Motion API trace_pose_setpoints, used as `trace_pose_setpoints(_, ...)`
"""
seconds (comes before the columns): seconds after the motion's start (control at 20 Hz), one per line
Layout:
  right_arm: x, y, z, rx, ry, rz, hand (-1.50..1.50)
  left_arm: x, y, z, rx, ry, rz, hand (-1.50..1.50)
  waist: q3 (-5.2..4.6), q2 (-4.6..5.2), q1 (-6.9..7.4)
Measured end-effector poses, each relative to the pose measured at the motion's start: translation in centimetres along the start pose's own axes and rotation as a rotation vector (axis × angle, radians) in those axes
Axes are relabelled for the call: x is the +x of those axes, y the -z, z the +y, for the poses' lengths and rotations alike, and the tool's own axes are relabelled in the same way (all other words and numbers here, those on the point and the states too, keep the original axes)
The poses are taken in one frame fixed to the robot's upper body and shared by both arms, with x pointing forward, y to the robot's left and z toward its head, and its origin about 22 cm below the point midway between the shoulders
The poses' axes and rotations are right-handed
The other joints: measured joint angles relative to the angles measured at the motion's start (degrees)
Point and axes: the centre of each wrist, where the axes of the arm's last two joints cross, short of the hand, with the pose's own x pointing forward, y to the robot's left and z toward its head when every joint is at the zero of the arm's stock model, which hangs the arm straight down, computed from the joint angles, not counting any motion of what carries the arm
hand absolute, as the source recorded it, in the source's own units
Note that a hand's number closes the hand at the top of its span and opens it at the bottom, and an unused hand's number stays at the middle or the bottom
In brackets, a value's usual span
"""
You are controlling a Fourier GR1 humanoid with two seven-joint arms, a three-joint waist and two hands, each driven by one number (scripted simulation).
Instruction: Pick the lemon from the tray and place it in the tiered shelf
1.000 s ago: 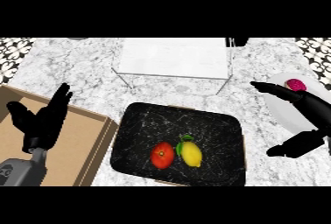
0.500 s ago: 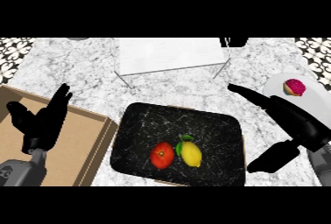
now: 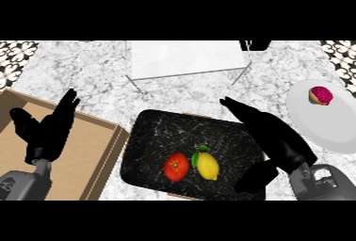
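Observation:
A yellow lemon (image 3: 208, 165) lies on the black tray (image 3: 167, 132), beside a red tomato (image 3: 176, 167) on its left. The white tiered shelf (image 3: 188, 59) stands behind the tray at the top middle. My right hand (image 3: 274, 139) reaches over the tray's right edge, open, its fingers straight and pointing up-left, its thumb low near the lemon but apart from it. My left hand (image 3: 47, 132) rests open at the left, fingers up, over the cardboard box.
An open cardboard box (image 3: 83, 155) lies left of the tray. At the right, a white plate (image 3: 327, 124) holds a pink pastry (image 3: 320, 95). A dark object (image 3: 255, 44) stands behind the shelf. Patterned tiles show at both top corners.
My right hand has swung left from over the plate to the tray's right edge, uncovering the plate and pastry. The left hand, lemon and tomato have not moved.

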Motion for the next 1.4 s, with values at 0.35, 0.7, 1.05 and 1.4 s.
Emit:
trace_pose_setpoints(0.35,2.4,0.6,2.2,0.038,-0.094,0.072,-1.50,0.0,0.1,-0.4,-0.008,-0.005,0.004,0.00,0.11,0.07,-0.14)
trace_pose_setpoints(0.7,3.4,0.8,4.6,0.014,-0.143,0.132,-1.50,-0.3,-0.3,-0.2,-0.001,-0.004,-0.004,0.00,0.20,0.00,-0.23)
trace_pose_setpoints(1.05,3.7,1.1,6.5,-0.003,-0.163,0.151,-1.50,-0.2,-0.2,-0.1,-0.010,-0.007,0.005,0.00,0.20,0.09,-0.37)
trace_pose_setpoints(1.4,2.9,2.2,8.6,-0.013,-0.201,0.206,-1.50,-0.2,-0.4,0.1,-0.011,-0.010,-0.004,0.00,0.26,0.14,-0.10)
